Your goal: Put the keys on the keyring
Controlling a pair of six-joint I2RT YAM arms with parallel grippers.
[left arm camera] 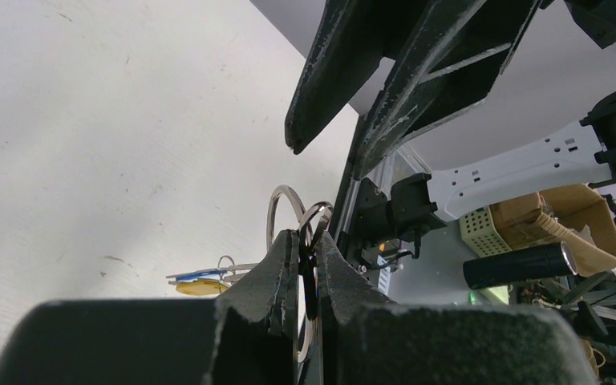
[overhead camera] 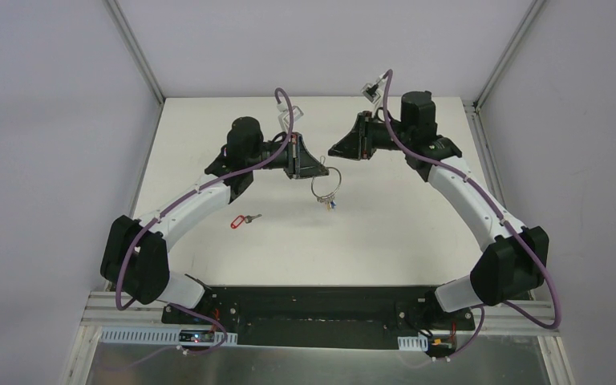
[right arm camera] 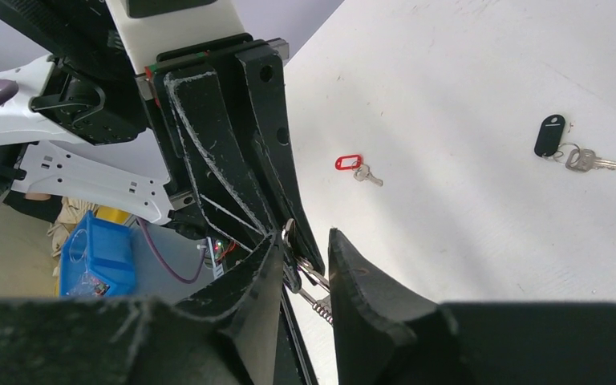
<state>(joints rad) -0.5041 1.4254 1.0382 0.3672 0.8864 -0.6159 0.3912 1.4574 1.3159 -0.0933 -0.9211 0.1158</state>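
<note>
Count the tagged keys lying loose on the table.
2. The red-tagged key lies near the left arm; the black-tagged key, nearer the right wrist camera, shows only there. Arms may hide more.

The keyring (overhead camera: pixel 326 183) is a thin silver ring, standing on edge and pinched at its rim by the jaws of the left gripper (left arm camera: pixel 307 238). A bunch of silver keys with a blue and a yellow tag (left arm camera: pixel 199 281) hangs from its low side. The red-tagged key (overhead camera: pixel 245 219) lies flat on the white counter (overhead camera: pixel 385 233), off the ring and well apart from it. The black-tagged key (right arm camera: pixel 577 152) also lies flat and loose, well apart from the red one, with its tag beside the key's head.
</note>
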